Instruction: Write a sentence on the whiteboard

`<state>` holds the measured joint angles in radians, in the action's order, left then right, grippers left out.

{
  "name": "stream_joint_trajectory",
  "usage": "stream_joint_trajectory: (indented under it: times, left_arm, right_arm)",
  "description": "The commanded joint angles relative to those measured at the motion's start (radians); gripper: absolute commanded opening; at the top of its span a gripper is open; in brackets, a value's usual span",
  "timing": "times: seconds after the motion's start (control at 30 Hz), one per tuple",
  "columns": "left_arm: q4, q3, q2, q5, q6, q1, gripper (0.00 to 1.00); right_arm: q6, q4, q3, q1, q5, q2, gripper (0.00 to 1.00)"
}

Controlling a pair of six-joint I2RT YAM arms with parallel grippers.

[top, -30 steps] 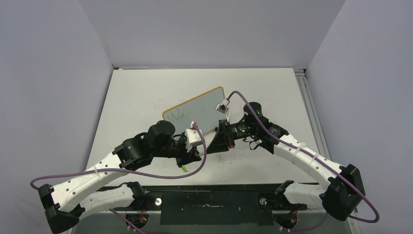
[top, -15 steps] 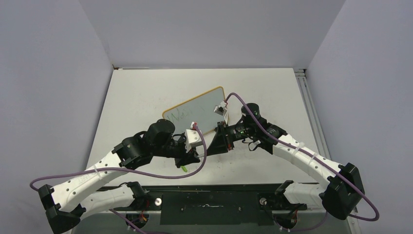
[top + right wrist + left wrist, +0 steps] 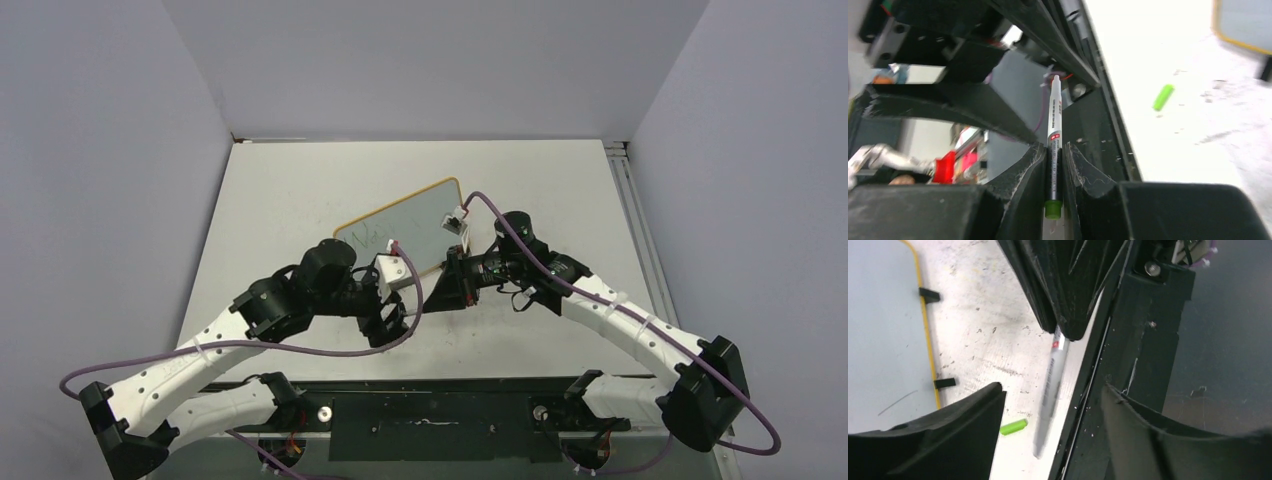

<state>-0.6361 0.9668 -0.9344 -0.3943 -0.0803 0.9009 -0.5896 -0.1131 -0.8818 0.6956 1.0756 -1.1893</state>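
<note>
Right end effector [image 3: 1054,152] clamped on the slim white-barrelled green marker [image 3: 1055,110]. Left end effector [image 3: 1050,390] has its jaws apart, gripping nothing. The yellow-framed white whiteboard [image 3: 415,220] lies on the pale bench [image 3: 300,190], just beyond both. Only a few green letters of the sentence [image 3: 368,238] show, so most of the writing looks left to do.

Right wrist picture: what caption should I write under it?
Right gripper pinches a white marker; a green cap lies on the table.
</note>
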Motion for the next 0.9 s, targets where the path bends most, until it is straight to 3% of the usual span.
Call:
stream_joint_trajectory:
  times: [0.0, 0.07, 0.27, 0.43, 0.63, 0.77, 0.87]
  left_arm:
    - [0.077, 0.073, 0.015, 0.066, 0.045, -0.047, 0.84]
    - [0.108, 0.089, 0.031, 0.073, 0.069, -0.08, 1.0]
    - [0.172, 0.131, 0.045, 0.1, 0.179, -0.279, 0.96]
    - [0.208, 0.087, 0.039, 0.049, 0.263, -0.556, 0.96]
    - [0.289, 0.009, 0.012, -0.221, 0.279, -0.79, 0.97]
    - [0.335, -0.035, -0.026, -0.29, 0.282, -0.821, 1.0]
    - [0.372, -0.078, -0.054, -0.295, 0.282, -0.829, 0.9]
  right_arm:
    - [0.164, -0.159, -0.094, -0.012, -0.315, 0.064, 0.05]
    - [0.203, -0.186, -0.097, 0.003, -0.491, 0.095, 0.05]
    - [0.27, -0.154, -0.088, 0.181, -1.034, 0.139, 0.05]
    - [0.34, 0.012, -0.023, 0.301, -1.31, 0.11, 0.05]
    - [0.394, 0.198, 0.033, 0.287, -1.314, 0.05, 0.05]
    - [0.38, 0.288, 0.06, 0.177, -1.153, 0.023, 0.05]
    - [0.374, 0.344, 0.067, 0.113, -1.023, 0.011, 0.05]
